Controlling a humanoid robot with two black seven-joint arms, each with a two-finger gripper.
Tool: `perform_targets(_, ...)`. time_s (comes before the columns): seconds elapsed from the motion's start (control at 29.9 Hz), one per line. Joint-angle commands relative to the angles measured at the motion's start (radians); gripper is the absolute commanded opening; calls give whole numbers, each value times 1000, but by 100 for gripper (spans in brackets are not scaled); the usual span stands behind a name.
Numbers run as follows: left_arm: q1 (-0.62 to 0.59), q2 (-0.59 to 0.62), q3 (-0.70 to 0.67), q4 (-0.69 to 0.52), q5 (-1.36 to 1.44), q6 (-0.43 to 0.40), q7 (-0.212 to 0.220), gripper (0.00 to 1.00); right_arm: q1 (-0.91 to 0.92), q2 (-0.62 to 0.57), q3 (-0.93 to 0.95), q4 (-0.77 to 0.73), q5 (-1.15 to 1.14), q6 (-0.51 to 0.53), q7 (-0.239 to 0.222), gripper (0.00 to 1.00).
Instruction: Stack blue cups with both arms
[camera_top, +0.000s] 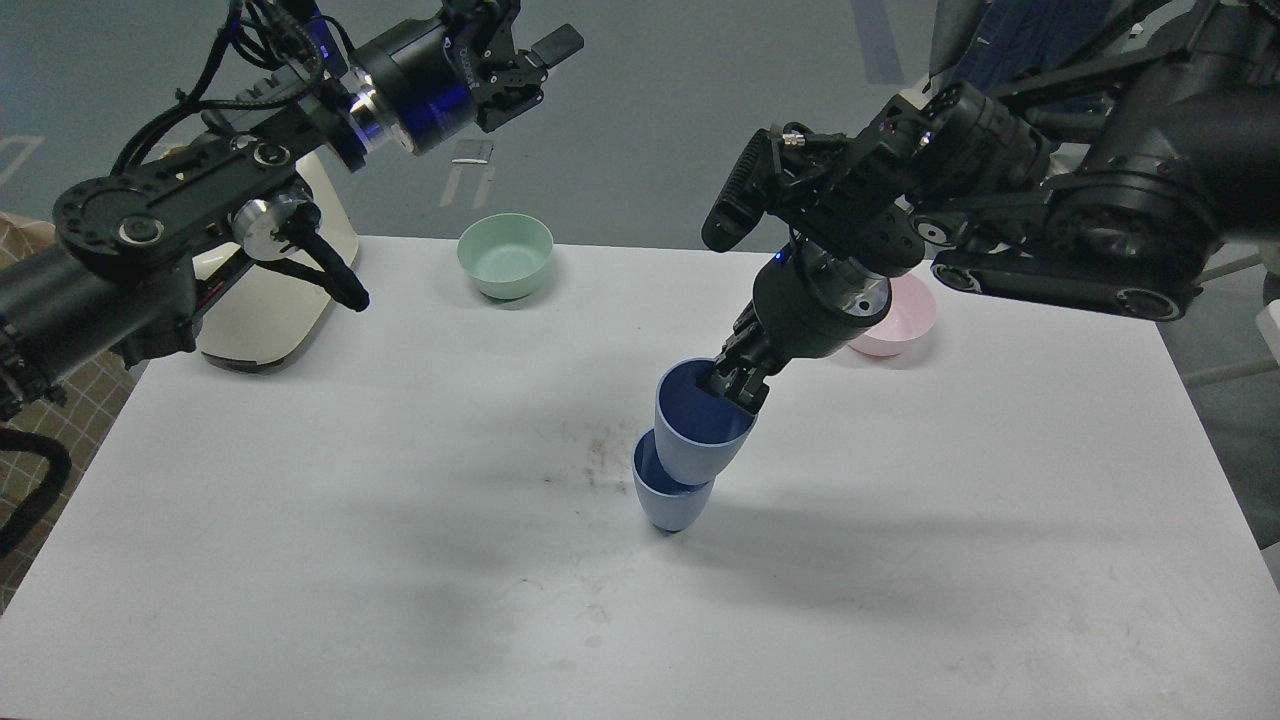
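Note:
Two blue cups are at the middle of the white table (300, 520). The lower blue cup (668, 505) stands upright. The upper blue cup (700, 440) sits partly inside it, tilted to the right. My right gripper (735, 385) is shut on the upper cup's far rim, one finger inside the cup. My left gripper (525, 55) is raised high at the back left, away from the cups, with nothing in it; its fingers stand apart.
A mint-green bowl (505, 255) stands at the back of the table. A pale pink bowl (895, 318) stands at the back right, partly behind my right arm. A cream-coloured object (265, 310) lies at the table's back left edge.

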Motion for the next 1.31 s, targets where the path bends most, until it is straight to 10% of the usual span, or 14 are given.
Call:
perform_targets(0.0,2,2,-2,0,0,0,0,98,-7,15,0,-18,0,0,0,4)
perform_targets(0.6,2,5,-2,3,0,8,0,98,11,-48,83,-151,195,-26,0,96)
perform_targets(1.0,45,-6,-72,100,-15,17,0,98,-258,-336,400,-308,563,-241,0,100)
perform_targets(1.27,110,-105,-163,282,-172,0,0,98,-687,-283,1055,-429,608,-417,0,100)
